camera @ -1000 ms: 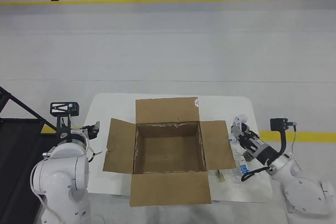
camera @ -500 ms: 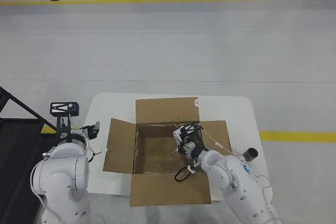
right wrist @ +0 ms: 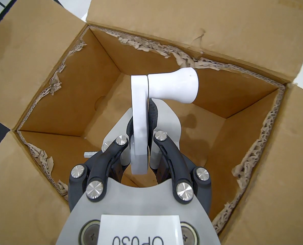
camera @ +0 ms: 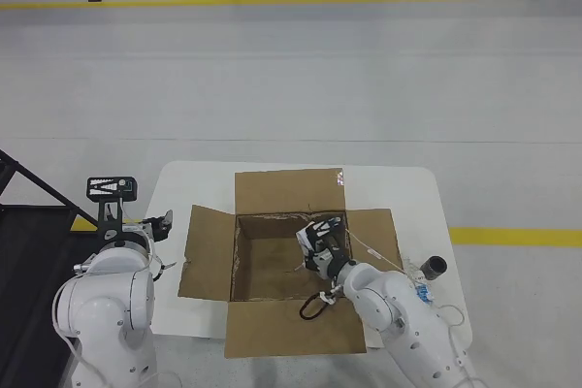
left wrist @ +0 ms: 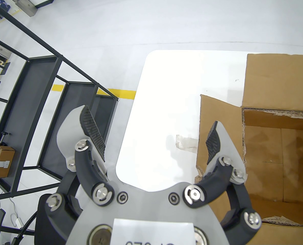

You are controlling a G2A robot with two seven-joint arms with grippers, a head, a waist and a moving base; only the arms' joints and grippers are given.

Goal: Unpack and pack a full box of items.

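1. Over the right half of the open box (camera: 204, 254), the right gripper (camera: 320, 247) hangs just below the far right corner of the rim.
2. Its jaws are nearly closed and pinch the flat plate of a white part (right wrist: 173, 85). The plate stands on edge between the pads, and a flared knob sticks out sideways from its far end.
3. From the right wrist view, the right gripper (right wrist: 141, 115) and the part sit above the bare cardboard floor of the box (right wrist: 103, 59). The part touches neither the walls nor the floor.
4. All four flaps are folded outward and spread from the rim above the white table (camera: 388, 184). The inner rim is torn and ragged along every side.
5. Beside the left flap, the left gripper (camera: 160, 225) is over the table's left edge, apart from the box.
6. Its jaws (left wrist: 151, 123) are spread wide and hold nothing. Between them the table (left wrist: 161, 90) shows.
7. A clear scrap of tape (left wrist: 186, 142) lies on the table, touching the left flap's edge.
8. Right of the box, a small blue-marked item (camera: 422, 289) lies on the table, partly hidden by the right arm.
9. Left of the table stands a black rack (left wrist: 34, 82), with a small carton (left wrist: 1, 158) on a low shelf.
10. A yellow line (camera: 524, 236) runs across the floor to the right.
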